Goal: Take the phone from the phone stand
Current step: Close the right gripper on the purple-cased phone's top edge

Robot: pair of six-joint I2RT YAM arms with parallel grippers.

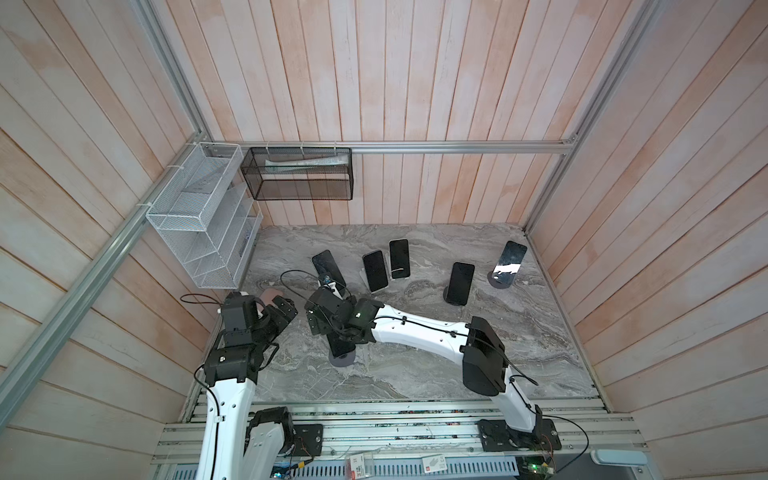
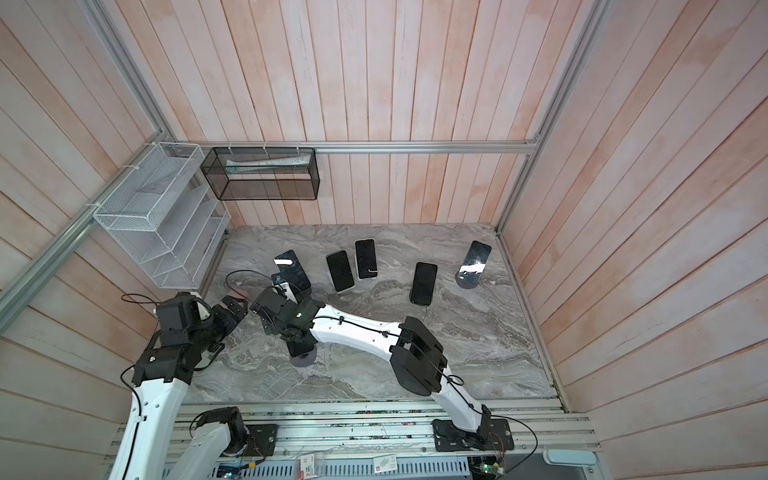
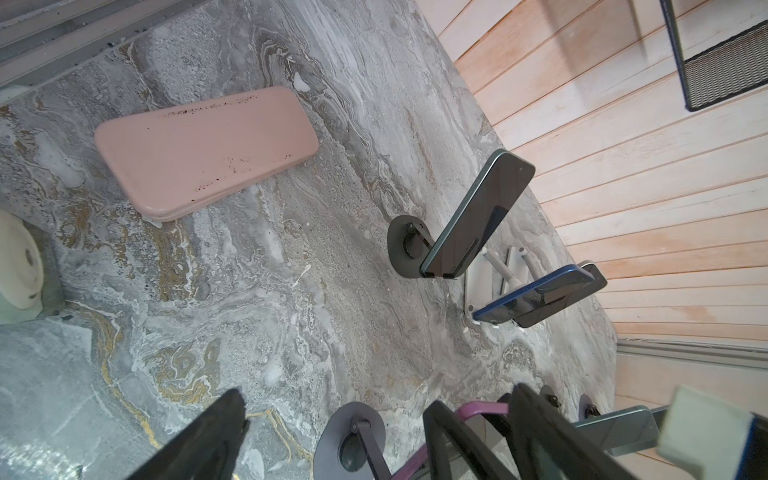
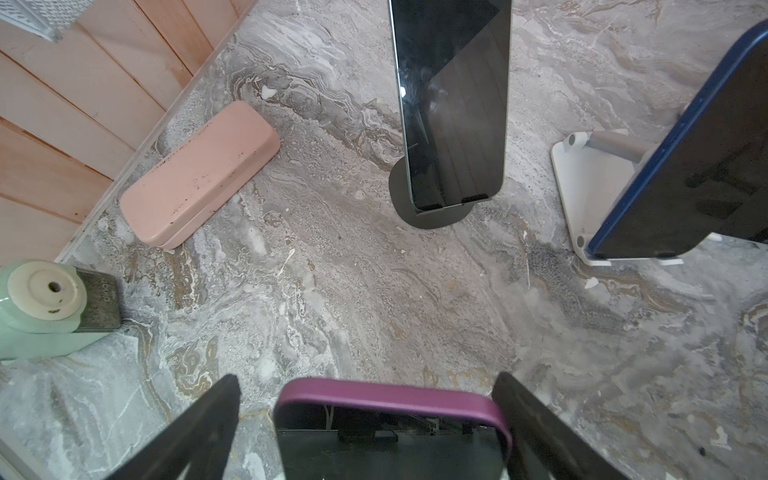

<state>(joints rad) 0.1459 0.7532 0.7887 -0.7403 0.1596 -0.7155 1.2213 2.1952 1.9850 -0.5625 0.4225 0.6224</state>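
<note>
Step in hand: pre-grasp on the target. The right gripper (image 4: pixel 368 380) reaches across the middle of the marble tabletop (image 4: pixel 332 291) and sits over the purple-cased phone (image 4: pixel 390 440). Its jaws are spread wide, one finger on each side of the phone's top end. The right wrist view shows a clear gap on one side and almost none on the other; no squeeze yet.

The phone leans on its grey round-base stand (image 1: pixel 343 359) toward the front left of the table. It is mostly hidden under the wrist in both top views. Not removed.

The left gripper (image 1: pixel 284 311) hovers just beside, near the pink glasses case (image 3: pixel 203 145), jaws wide apart and empty.

Next move, my judgement:
- Centre the right jaws so both pads meet the phone's long edges together, then close.
- Lift up and away along the stand's tilt to clear whatever holds the lower end (hidden here).

Risk: the stand looks light and could tip or ride up with the phone. The left gripper may be needed to pin the base.
</note>
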